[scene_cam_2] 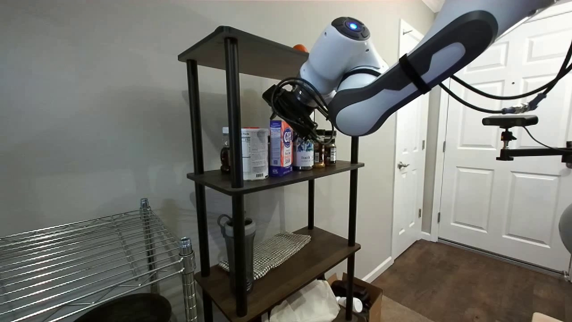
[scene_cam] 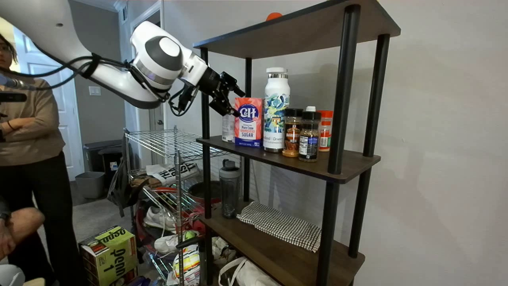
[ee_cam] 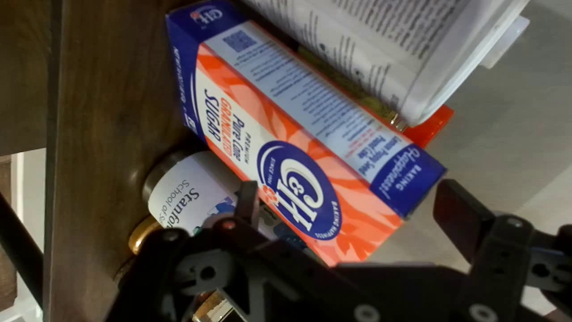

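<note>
My gripper [scene_cam: 239, 104] is open at the upper part of an orange-and-blue C&H sugar box [scene_cam: 249, 126]. In the wrist view the two fingers [ee_cam: 347, 191] stand apart, with the box's top end [ee_cam: 357, 223] partly between them. The right finger is apart from the box; I cannot tell whether the left one touches it. The box stands upright on the middle shelf. A white bottle [scene_cam: 274, 119] with a colourful print stands beside it. A white canister [scene_cam_2: 255, 154] with printed text stands on its other side. In an exterior view the gripper [scene_cam_2: 290, 109] partly hides the bottle.
Several spice jars [scene_cam: 292, 137] stand past the bottle. A dark bottle [scene_cam_2: 225, 152] stands behind the canister. Black posts [scene_cam: 344, 87] and a top board [scene_cam: 301, 29] frame the shelf. Below are a grey shaker [scene_cam: 229, 190] and checked cloth [scene_cam: 281, 224]. A wire rack [scene_cam: 158, 139] stands alongside.
</note>
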Tool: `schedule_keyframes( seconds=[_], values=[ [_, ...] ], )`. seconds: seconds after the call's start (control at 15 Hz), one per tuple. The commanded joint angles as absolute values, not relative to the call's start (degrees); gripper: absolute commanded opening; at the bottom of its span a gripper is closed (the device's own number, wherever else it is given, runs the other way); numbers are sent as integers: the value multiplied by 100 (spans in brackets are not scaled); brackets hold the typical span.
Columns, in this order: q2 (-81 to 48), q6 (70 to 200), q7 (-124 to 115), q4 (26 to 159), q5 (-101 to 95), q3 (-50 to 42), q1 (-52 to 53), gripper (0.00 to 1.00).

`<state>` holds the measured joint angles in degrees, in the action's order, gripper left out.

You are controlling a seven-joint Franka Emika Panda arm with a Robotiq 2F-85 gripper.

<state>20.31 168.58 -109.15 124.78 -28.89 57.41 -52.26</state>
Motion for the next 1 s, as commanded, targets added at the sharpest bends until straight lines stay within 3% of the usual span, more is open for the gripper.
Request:
schedule_keyframes(
  seconds=[0.0,0.93],
  values=[
    [1969,16597,-10700,12392,-2991,5786,-5248,100],
    [2153,16627,-10775,12634,-2861,5530,-5184,100]
  ],
)
